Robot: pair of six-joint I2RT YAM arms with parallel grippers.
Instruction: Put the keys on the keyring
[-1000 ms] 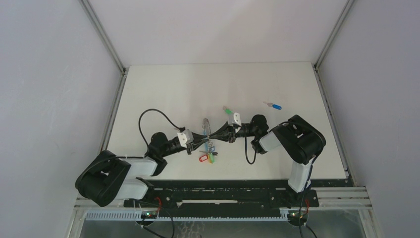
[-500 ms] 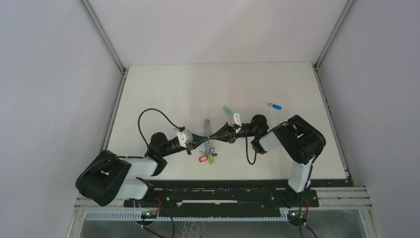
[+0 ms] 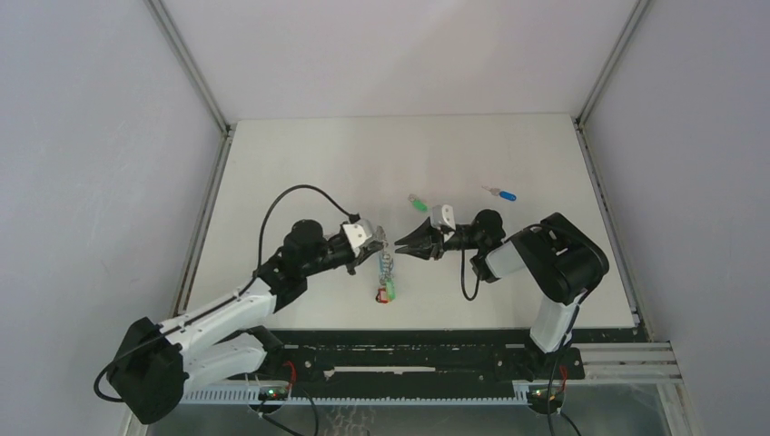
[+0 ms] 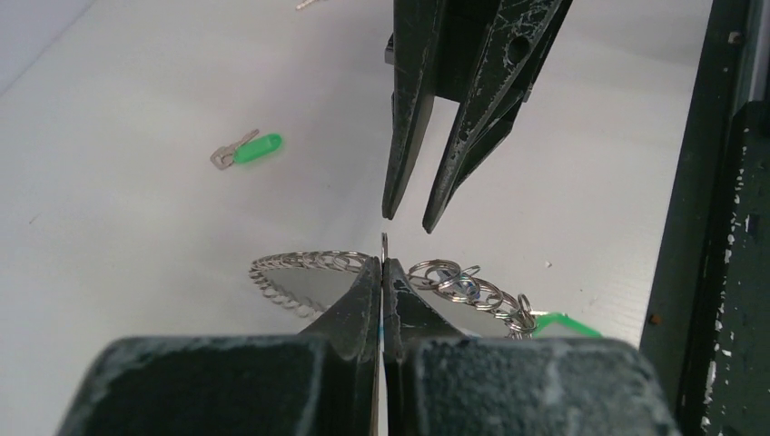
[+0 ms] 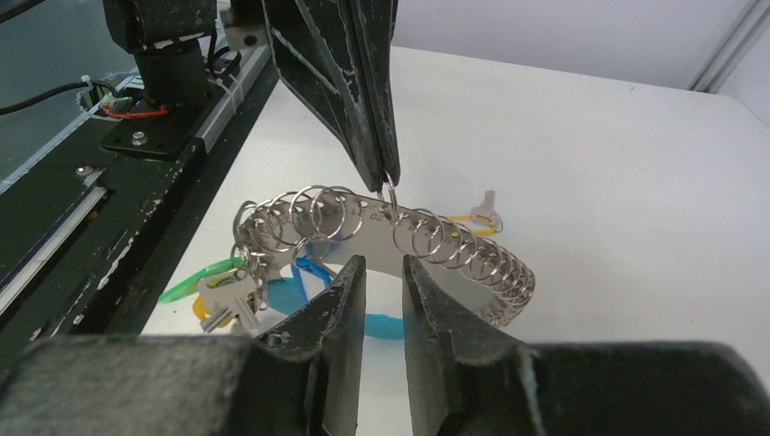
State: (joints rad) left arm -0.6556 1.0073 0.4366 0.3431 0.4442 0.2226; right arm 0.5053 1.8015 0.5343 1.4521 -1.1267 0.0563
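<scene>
While left gripper (image 4: 382, 265) clenches tight on small ring (image 5: 389, 189) of keyring (image 5: 454, 245), right gripper (image 5: 383, 262) faces it, fingers slightly parted, grasping nothing. Keyring sits mid-table (image 3: 300, 163), toward near edge. Green key (image 3: 418, 203) lies just beyond; blue key (image 3: 501, 193) nearer right edge. Orange-yellow key (image 5: 472, 218) lies on table well behind raised keyring.

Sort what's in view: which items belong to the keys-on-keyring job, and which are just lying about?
Job:
- keyring, pinched by the left gripper
- green key, loose on the table
- blue key, loose
- orange-yellow key, behind the keyring
- right gripper, slightly open, holding nothing

Not the job:
- black cable looping off the left arm
</scene>
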